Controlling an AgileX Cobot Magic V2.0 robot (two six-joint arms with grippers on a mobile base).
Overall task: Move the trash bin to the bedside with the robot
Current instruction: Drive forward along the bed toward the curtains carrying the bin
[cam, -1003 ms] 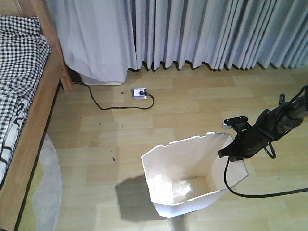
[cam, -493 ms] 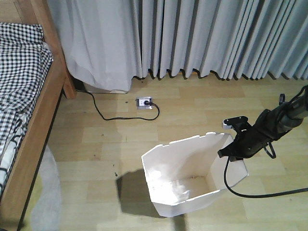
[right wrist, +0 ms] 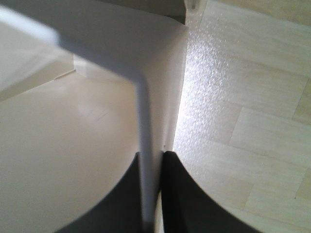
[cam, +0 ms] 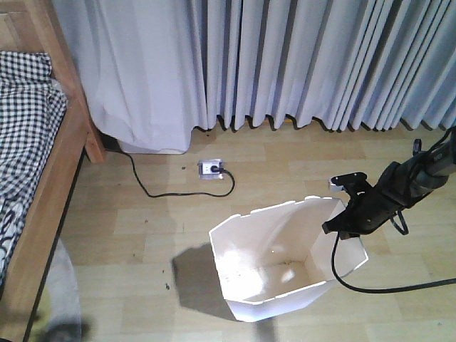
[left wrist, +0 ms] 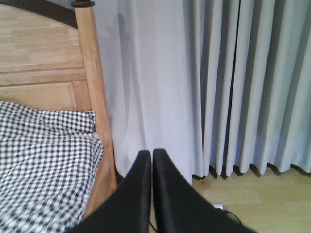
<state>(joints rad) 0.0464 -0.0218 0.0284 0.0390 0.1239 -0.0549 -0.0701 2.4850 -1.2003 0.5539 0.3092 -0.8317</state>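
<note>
In the front-facing view the trash bin [cam: 258, 246] is held tilted above the wooden floor [cam: 142, 214], well apart from the bed [cam: 44, 203] and off its long side. The right pincer [cam: 343, 224] grips the bin's rim on the side farthest from the bed. The bin's base hangs clear of the floor. A power socket [cam: 209, 169] and its black cable [cam: 142, 184] lie near the bed's corner post toward the curtain [cam: 285, 64], and a pale rug [cam: 60, 292] lies just beside the bed frame. The step in hand looks like carrying the bin across to the bed, so a straight, slow path that stays away from the cable would serve best. Any tilt should be eased before the rug edge, which could snag the base. In the left wrist view the left pincer [left wrist: 151, 162] is empty, its fingers pressed together, pointing at the curtain beside the bed's checked bedding [left wrist: 46, 160] and wooden headboard [left wrist: 41, 73]. It takes no part and is best held clear of the bed frame. In the right wrist view the right pincer [right wrist: 153, 158] is clamped narrowly on the bin's thin white wall [right wrist: 97, 136], one finger inside and one outside. That wall will likely flex, so sudden turns risk it slipping out; steady speed and a firm clamp matter most.
</note>
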